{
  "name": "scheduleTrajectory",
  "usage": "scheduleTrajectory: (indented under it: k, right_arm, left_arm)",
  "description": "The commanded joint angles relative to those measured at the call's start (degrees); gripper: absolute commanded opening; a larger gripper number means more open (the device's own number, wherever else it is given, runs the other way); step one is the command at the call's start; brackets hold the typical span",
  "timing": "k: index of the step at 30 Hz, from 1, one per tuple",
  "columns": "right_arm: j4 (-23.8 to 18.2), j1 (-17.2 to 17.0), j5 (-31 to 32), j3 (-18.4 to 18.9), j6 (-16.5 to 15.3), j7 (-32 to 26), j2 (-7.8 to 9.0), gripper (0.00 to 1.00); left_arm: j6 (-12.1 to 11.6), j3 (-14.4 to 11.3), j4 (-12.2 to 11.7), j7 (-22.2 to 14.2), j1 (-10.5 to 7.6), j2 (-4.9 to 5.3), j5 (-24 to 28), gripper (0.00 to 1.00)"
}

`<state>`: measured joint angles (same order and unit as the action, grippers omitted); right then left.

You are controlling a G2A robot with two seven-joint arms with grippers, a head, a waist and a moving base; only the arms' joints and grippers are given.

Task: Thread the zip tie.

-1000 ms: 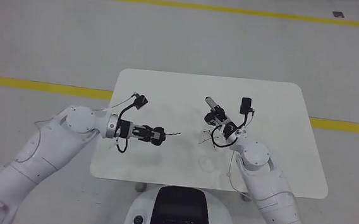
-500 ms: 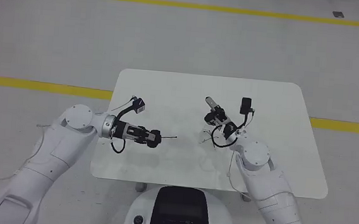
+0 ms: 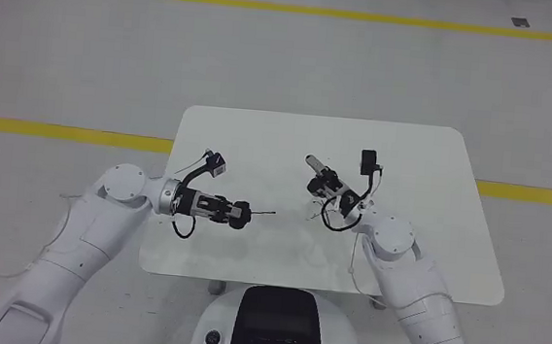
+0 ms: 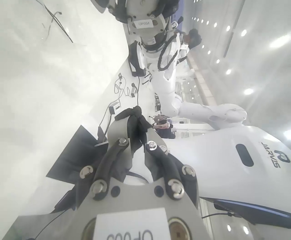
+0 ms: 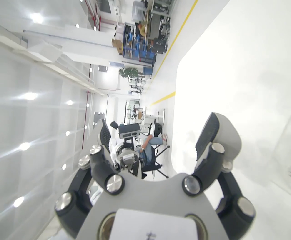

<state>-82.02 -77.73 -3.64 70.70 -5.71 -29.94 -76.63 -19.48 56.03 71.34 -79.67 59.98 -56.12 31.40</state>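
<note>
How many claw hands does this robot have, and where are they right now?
2. The left gripper is above the table, left of its middle, shut on a zip tie. The right gripper is above the table's middle, open and empty.

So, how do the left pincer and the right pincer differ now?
The left pincer is shut on a black zip tie; the right pincer is open and empty. The left pincer points sideways across the table; the right pincer points toward its far edge. Both are over the table.
</note>
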Motion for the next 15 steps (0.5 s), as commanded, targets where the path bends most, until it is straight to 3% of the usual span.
scheduleTrajectory:
  k: [1,7,15]
  right_arm:
    - [1.1,0.5,-3.1,0.4,-0.7,-5.1,0.19,1.0]
    - [7.3,4.4,-11.6,-0.6,0.8,-19.0,0.29,1.0]
    - [8.1,5.0,-12.3,-0.7,0.9,-19.8,0.28,1.0]
  left_arm:
    - [0.0,-0.4,0.0,0.0,-0.34,0.09,0.7,0.0]
    - [0.0,-1.8,-2.0,0.0,-1.56,-0.02,5.5,0.0]
    - [0.0,-2.1,-2.7,0.0,-1.92,-0.02,5.9,0.0]
